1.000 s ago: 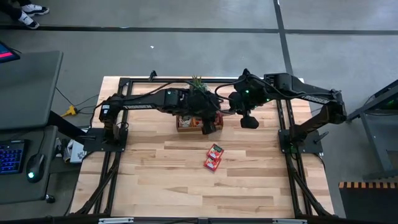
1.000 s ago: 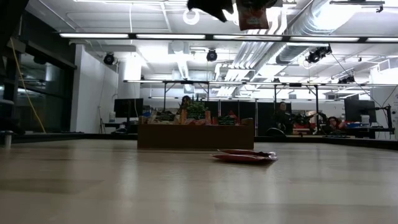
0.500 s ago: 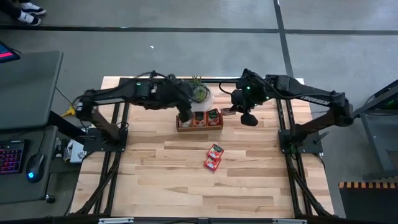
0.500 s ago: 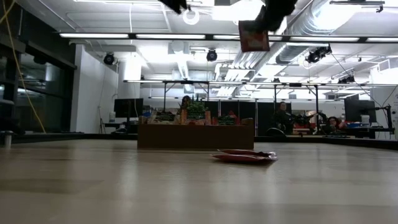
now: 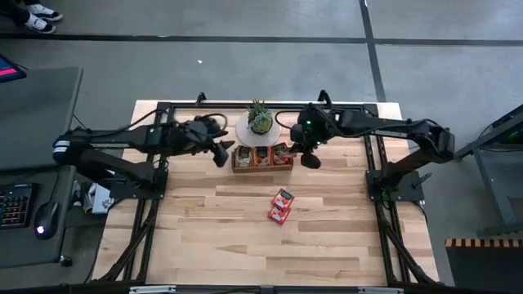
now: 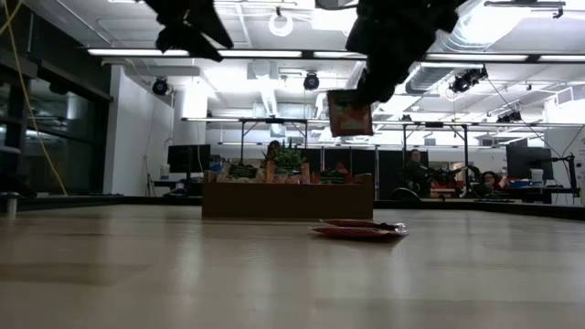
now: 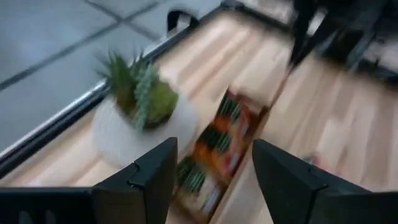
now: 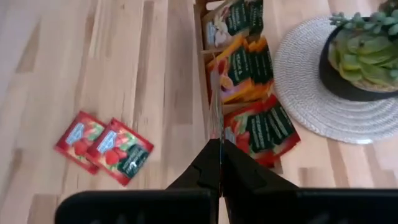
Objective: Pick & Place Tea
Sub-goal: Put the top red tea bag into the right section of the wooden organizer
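Right gripper point(image 8: 219, 163): we see its fingers pinched together on the edge of one tea sachet point(image 6: 350, 114), which hangs upright above the wooden tray point(image 5: 262, 167). We judge the edge grip keeps the sachet vertical so that it can slide into a slot.

Held sachet position: in the right wrist view it lines up over the tray's near end, above the red sachets already filed there point(image 8: 260, 130).

Left gripper point(image 7: 211, 180): we see its fingers spread wide with nothing between them. It hovers beside the tray's left end, near the potted plant point(image 5: 259, 119), clear of the right arm's path.

Tray contents: all three compartments hold sachets standing on edge, so we judge packing is well along.

Loose sachets point(image 5: 280, 206): two red ones lie flat, overlapping, on the table point(image 5: 212, 237) in front of the tray, well apart from it.

Plant mat point(image 8: 323, 81): it sits just beside the tray's far side, so we advise a straight descent.
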Available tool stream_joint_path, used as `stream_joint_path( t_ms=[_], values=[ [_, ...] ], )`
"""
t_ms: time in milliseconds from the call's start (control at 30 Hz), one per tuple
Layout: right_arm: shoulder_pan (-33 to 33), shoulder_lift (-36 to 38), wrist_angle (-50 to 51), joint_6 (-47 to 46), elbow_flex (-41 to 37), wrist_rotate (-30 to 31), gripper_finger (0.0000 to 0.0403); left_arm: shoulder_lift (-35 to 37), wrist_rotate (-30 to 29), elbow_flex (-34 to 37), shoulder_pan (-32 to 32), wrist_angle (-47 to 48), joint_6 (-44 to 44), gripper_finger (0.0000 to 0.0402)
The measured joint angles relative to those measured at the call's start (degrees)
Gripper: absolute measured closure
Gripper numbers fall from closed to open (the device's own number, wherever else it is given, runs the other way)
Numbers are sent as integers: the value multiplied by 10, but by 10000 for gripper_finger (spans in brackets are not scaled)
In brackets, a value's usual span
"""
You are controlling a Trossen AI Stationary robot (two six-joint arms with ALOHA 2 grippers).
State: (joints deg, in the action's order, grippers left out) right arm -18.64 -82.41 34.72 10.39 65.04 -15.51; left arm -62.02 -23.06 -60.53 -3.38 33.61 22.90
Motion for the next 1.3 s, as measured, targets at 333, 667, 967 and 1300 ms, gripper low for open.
stream_joint_path(
  t_ms=[333,667,967,1300],
  values=[
    [-37,-100,-82,-25,-1,-48,403,71,7,108,0,-85,20,198],
    [-47,-146,-90,-25,-1,-47,403,75,5,117,0,-102,20,198],
    [-54,-148,-85,-29,-1,-44,403,74,5,117,0,-101,20,198],
    [-53,-148,-83,-46,-12,-46,403,74,15,117,0,-101,24,198]
  ],
)
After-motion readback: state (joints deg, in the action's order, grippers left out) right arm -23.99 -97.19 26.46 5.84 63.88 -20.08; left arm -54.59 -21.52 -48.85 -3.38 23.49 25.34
